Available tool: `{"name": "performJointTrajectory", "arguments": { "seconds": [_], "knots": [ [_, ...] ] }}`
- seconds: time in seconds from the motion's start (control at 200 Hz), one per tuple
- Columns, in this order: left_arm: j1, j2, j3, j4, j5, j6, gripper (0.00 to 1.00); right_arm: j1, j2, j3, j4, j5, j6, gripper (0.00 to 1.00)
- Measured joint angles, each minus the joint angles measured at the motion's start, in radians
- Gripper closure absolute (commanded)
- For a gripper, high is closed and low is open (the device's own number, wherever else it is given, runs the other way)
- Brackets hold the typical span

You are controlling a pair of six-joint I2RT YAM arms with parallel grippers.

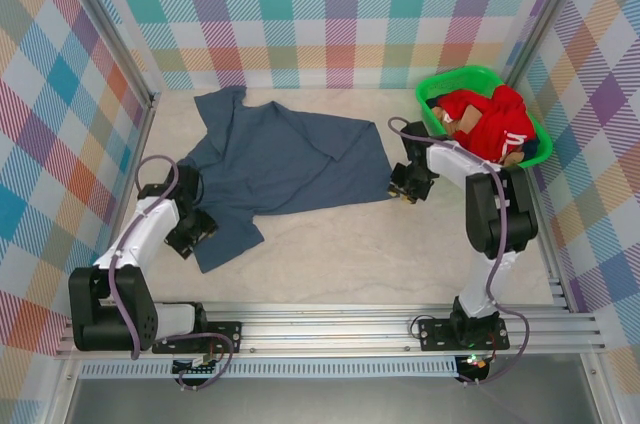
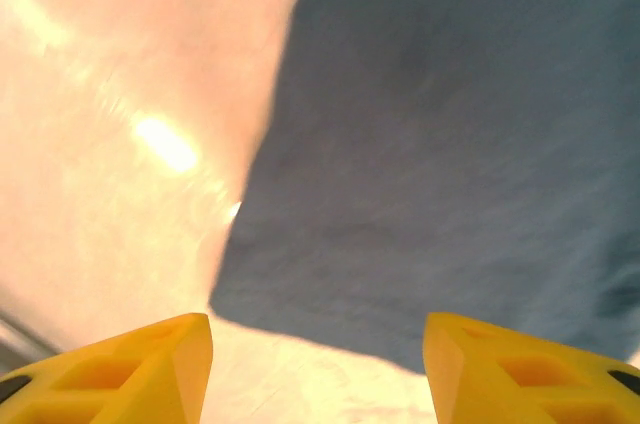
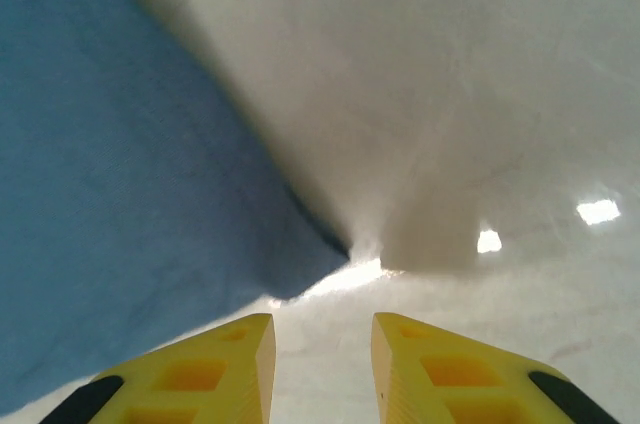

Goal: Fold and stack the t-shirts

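While sitting low at the 7 o'clock hem of the blue t-shirt point(image 1: 280, 159), stands part open & holds nothing: so much for the L pincer point(image 1: 190, 231). From its wrist cam: yellow fingers point(image 2: 140, 364) well apart, bare table point(image 2: 100, 144) & shirt edge ahead betw. them, no cloth pinched.

As for the R pincer point(image 1: 408, 187): parked at the shirt's 3 o'clock corner. Open too, but w/ only a narrow gap and nothing betw. its fingers. Shirt corner just ahead of the tips, at 12 o'clock from them, apart from them. Can't tell whether the tips touch the table.

Re the shirt: spread on the table, rumpled, over the 9-to-12 o'clock part of the surface. One end up toward 11 o'clock near the far edge, a lower flap down toward 7 o'clock beside the L pincer. Unfolded, w/ creases across the middle.

Containers: one green basket point(image 1: 470, 74) in the 2 o'clock corner, just past the R pincer. Inside: red garment point(image 1: 495, 116) w/ white stripes heaped on top, rising above the rim. Also a tan item point(image 1: 462, 126) at its 9 o'clock & a bit of dark blue cloth point(image 1: 537, 149) at its 4 o'clock, both too small to say more.
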Motion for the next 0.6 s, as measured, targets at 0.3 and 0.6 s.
{"name": "performJointTrajectory", "arguments": {
  "seconds": [0.3,0.6],
  "knots": [
    [0.0,-0.062,-0.043,-0.025,0.042,-0.009,0.42,-0.01,0.076,0.06,-0.006,-0.001,-0.016,0.77],
    [0.0,-0.074,-0.053,-0.027,0.06,-0.009,0.42,-0.015,0.089,0.08,0.004,-0.008,-0.027,1.0]
  ]
}}
